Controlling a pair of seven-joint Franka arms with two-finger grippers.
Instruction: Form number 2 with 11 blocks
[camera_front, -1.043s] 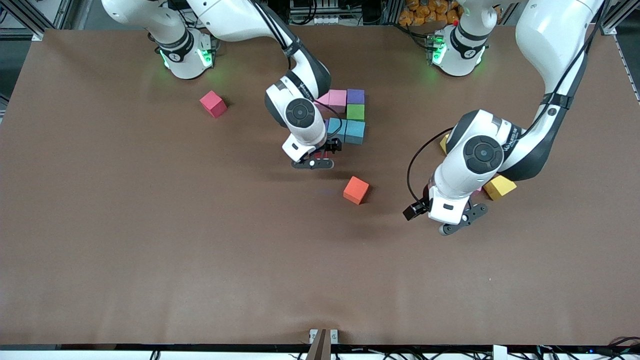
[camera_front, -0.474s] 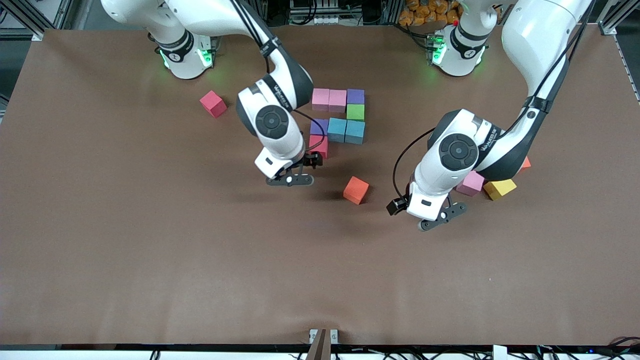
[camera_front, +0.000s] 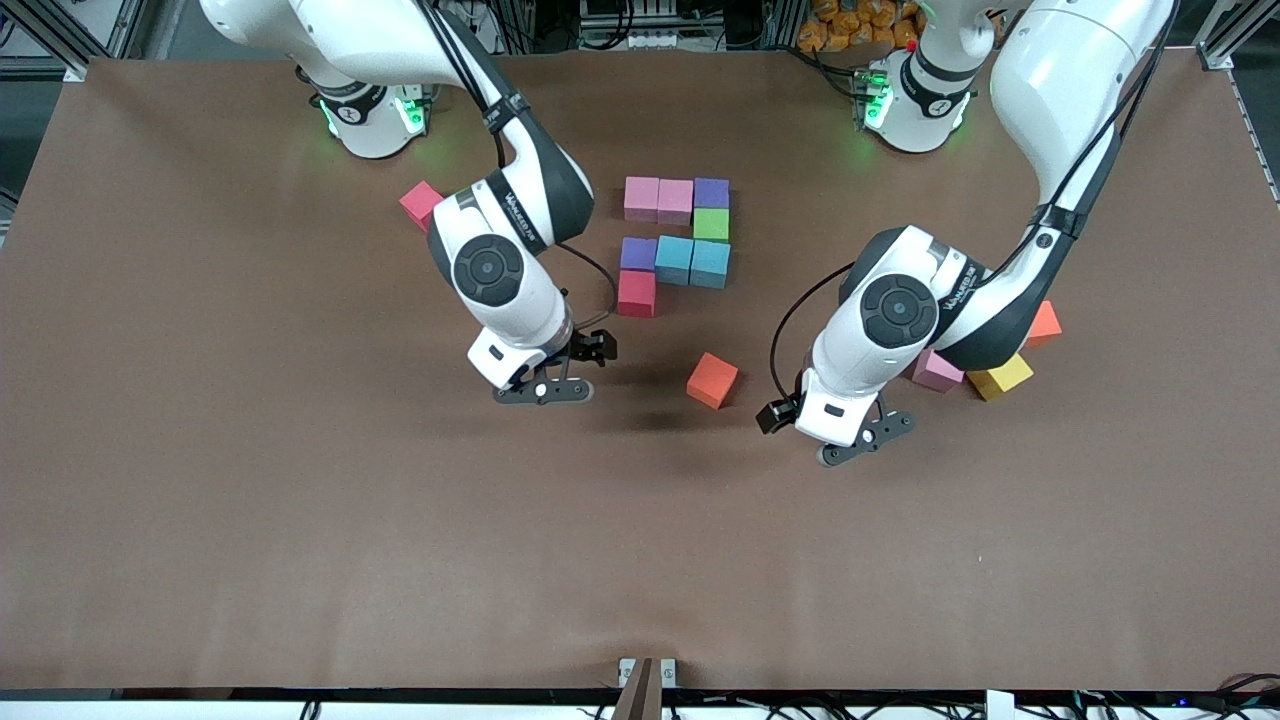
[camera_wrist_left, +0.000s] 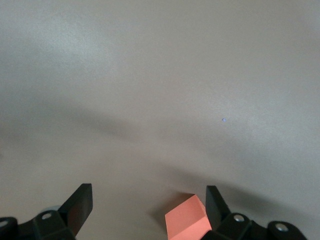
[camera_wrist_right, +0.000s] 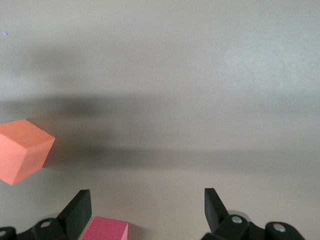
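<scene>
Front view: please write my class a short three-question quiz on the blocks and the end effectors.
1. True or false: the right end effector grips a block.
2. How many blocks make up the unfinished number 2?
3. Which touches the purple block at the end of the pink row? A green block; B yellow block; C orange block.
Key: 1 false, it is open and empty; 2 eight; 3 A.

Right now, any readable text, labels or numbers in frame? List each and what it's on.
Right arm forearm: a line of printed lettering, too small to read.
Left arm forearm: the same kind of lettering, too small to read.
Blocks, table, both wrist views: no text or numbers at all.
</scene>
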